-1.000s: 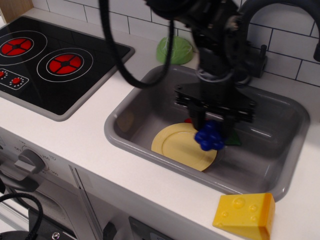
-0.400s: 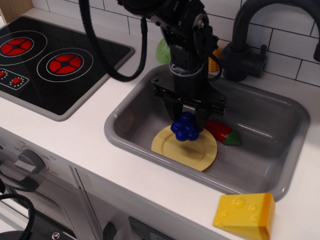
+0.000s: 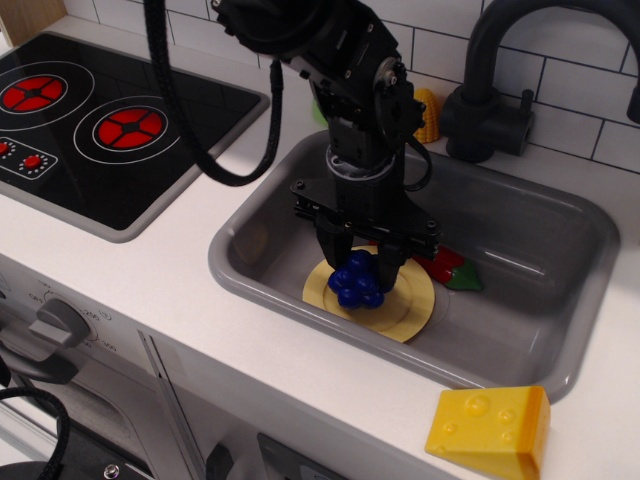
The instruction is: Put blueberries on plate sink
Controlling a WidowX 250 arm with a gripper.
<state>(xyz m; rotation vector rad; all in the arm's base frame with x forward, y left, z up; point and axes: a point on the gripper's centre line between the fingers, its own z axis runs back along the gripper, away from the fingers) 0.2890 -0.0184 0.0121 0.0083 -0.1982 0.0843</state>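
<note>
The blueberries [image 3: 358, 281], a glossy dark blue cluster, hang between the fingers of my gripper [image 3: 361, 268], which is shut on them. They are just above the left part of the pale yellow plate [image 3: 405, 305]; whether they touch it I cannot tell. The plate lies on the floor of the grey sink [image 3: 545, 300]. My black arm comes down from the top of the view and hides the plate's far edge.
A red chili pepper [image 3: 447, 267] lies in the sink right of the plate. A yellow cheese wedge [image 3: 490, 430] sits on the counter front right. The black faucet [image 3: 490, 90], a corn cob [image 3: 428, 115] and the stovetop [image 3: 90, 125] stand behind and left.
My gripper has carried the blueberries leftward and down, from over the plate's right edge to just above its left part. The chili pepper has come more fully into view.
</note>
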